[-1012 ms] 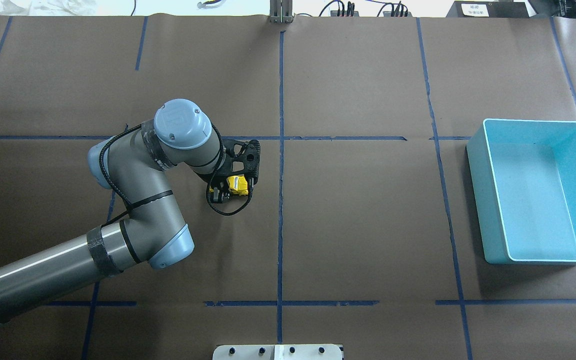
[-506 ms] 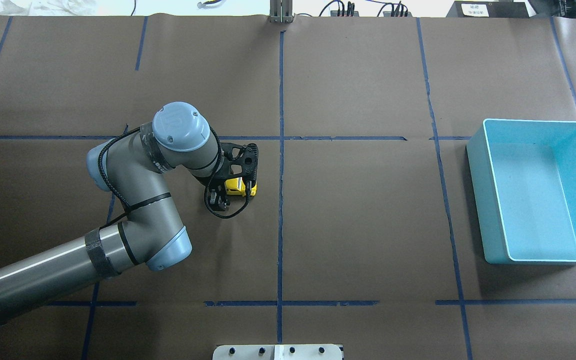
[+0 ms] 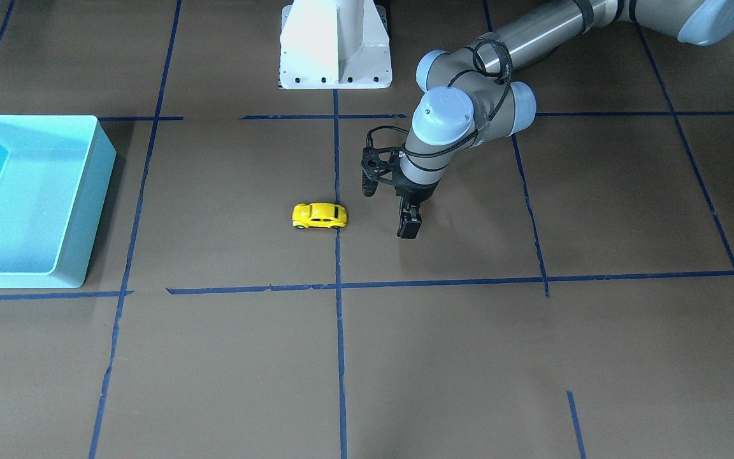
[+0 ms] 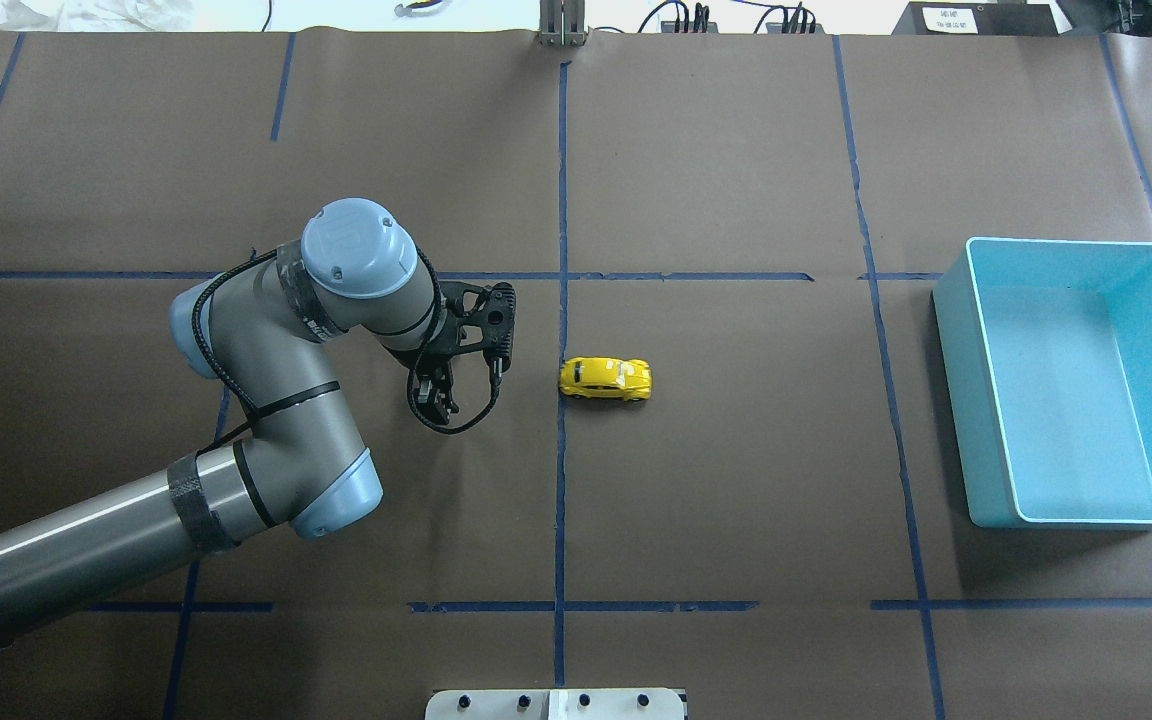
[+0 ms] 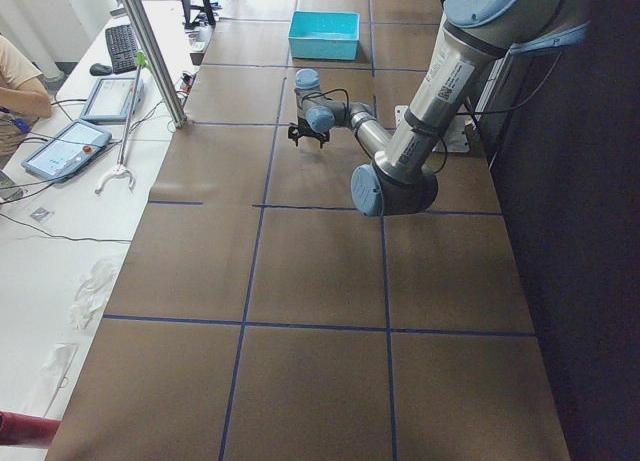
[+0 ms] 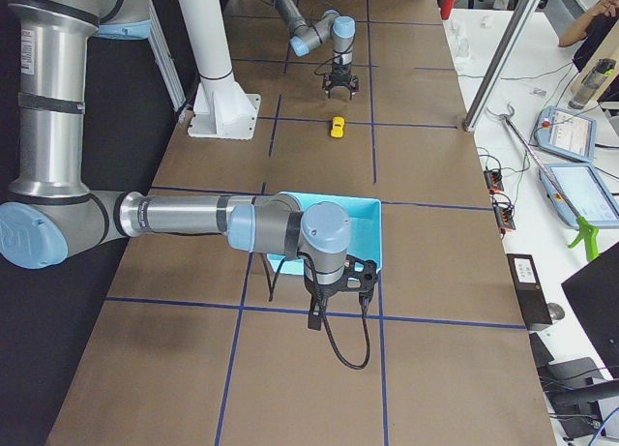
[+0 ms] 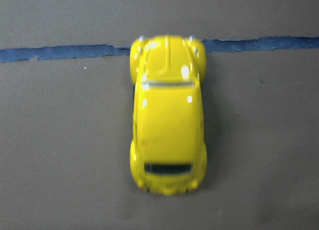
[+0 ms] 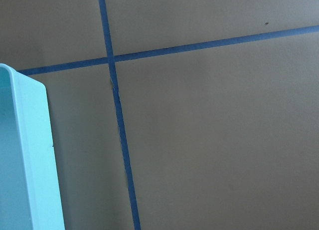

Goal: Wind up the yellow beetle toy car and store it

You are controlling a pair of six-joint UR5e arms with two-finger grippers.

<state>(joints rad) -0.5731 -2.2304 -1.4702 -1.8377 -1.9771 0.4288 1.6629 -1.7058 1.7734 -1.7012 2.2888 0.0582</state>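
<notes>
Looking light, rigid, glossy and apt to roll, the yellow beetle toy car (image 4: 605, 378) is sitting on its wheels just right of centre in the overhead view, asking for a pinch across its doors from the left gripper (image 4: 461, 360), which is hanging spread and empty to its left.

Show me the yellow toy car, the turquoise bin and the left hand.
yellow toy car (image 4: 605, 378): overhead view, on its roof.
turquoise bin (image 4: 966, 380): overhead view, on the wall facing the car.
left hand (image 4: 466, 387): overhead view, midway between its open fingertips.
</notes>
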